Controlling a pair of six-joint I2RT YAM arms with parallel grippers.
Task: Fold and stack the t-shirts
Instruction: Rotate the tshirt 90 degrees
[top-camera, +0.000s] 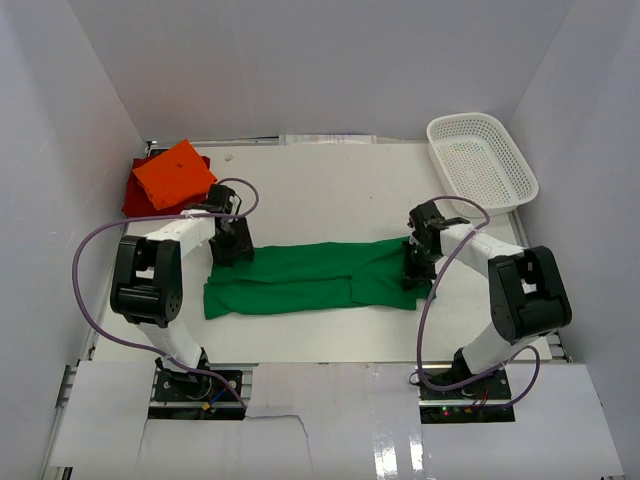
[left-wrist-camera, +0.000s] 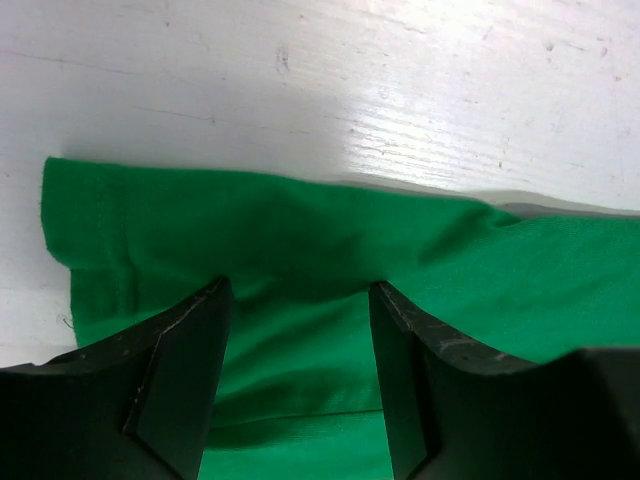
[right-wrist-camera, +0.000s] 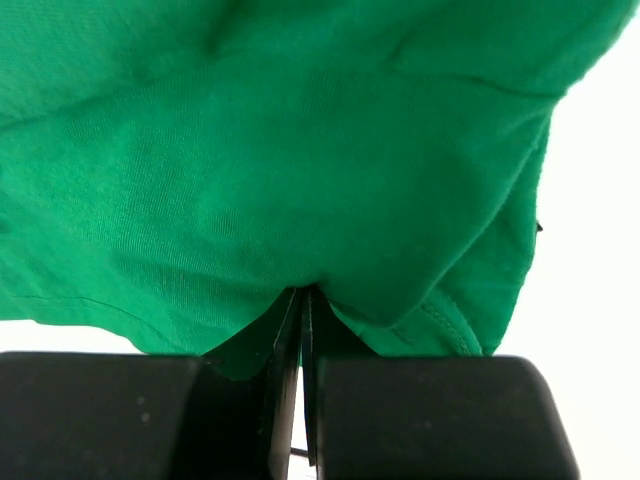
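The green t-shirt (top-camera: 310, 278) lies folded into a long strip across the middle of the table. My left gripper (top-camera: 232, 243) is over its left end, open, with the green t-shirt (left-wrist-camera: 300, 250) lying between the jaws. My right gripper (top-camera: 418, 262) is at the strip's right end, shut on a pinch of the green t-shirt (right-wrist-camera: 300, 150). The orange t-shirt (top-camera: 174, 174) lies folded on top of the dark red t-shirt (top-camera: 133, 195) at the back left.
A white mesh basket (top-camera: 481, 163) stands at the back right corner. White walls close in the table on the left, the back and the right. Purple cables loop beside both arms.
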